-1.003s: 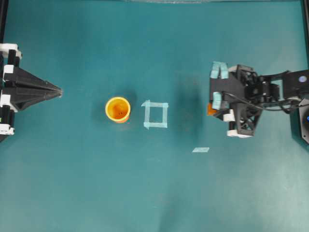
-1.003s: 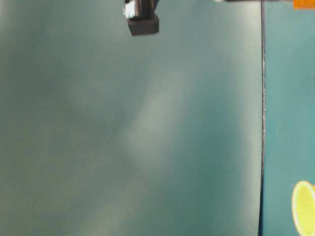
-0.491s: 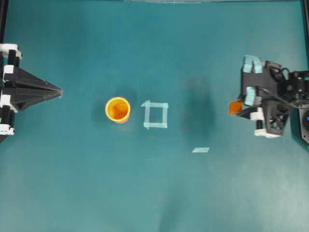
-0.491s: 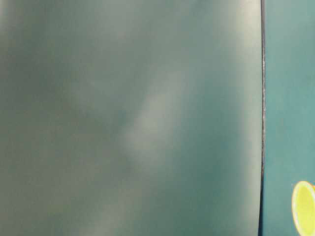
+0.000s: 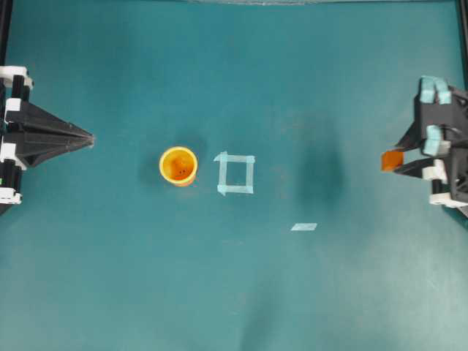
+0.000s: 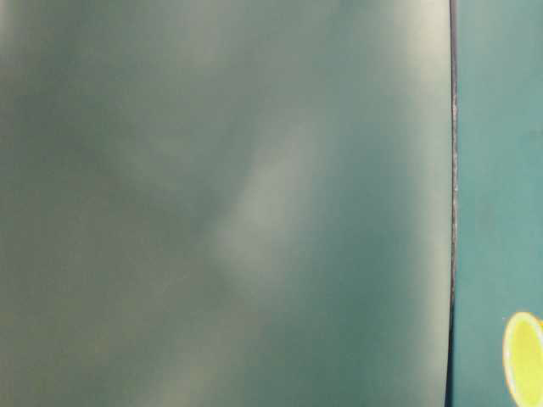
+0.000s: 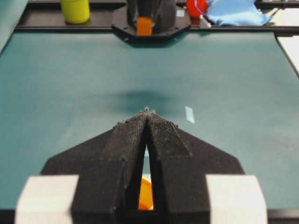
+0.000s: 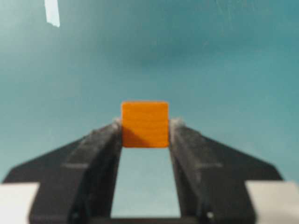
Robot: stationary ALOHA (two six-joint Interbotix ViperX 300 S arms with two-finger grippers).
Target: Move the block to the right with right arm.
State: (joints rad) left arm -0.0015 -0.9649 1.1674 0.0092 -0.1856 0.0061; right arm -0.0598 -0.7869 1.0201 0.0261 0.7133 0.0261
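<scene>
The block (image 5: 392,160) is a small orange cube, held off the table at the far right of the overhead view. My right gripper (image 5: 395,161) is shut on it; in the right wrist view the block (image 8: 145,124) sits clamped between the two black fingertips of the right gripper (image 8: 145,128). Across the table, the left wrist view also catches the block (image 7: 144,26) under the right arm. My left gripper (image 5: 89,137) rests at the far left edge, shut to a point with nothing in it, and appears as the left gripper (image 7: 147,112) in its own view.
An orange-yellow cup (image 5: 178,166) stands left of centre, next to a pale blue tape square outline (image 5: 235,174). A short tape strip (image 5: 304,227) lies right of centre. The cup's rim (image 6: 522,358) shows in the table-level view. Beyond the table's right end sit a yellow cup (image 7: 75,10) and blue cloth (image 7: 236,13).
My right gripper has carried the block steadily to the right, from about the middle-right of the table to its right edge. The left arm, cup and tape marks have not moved.
</scene>
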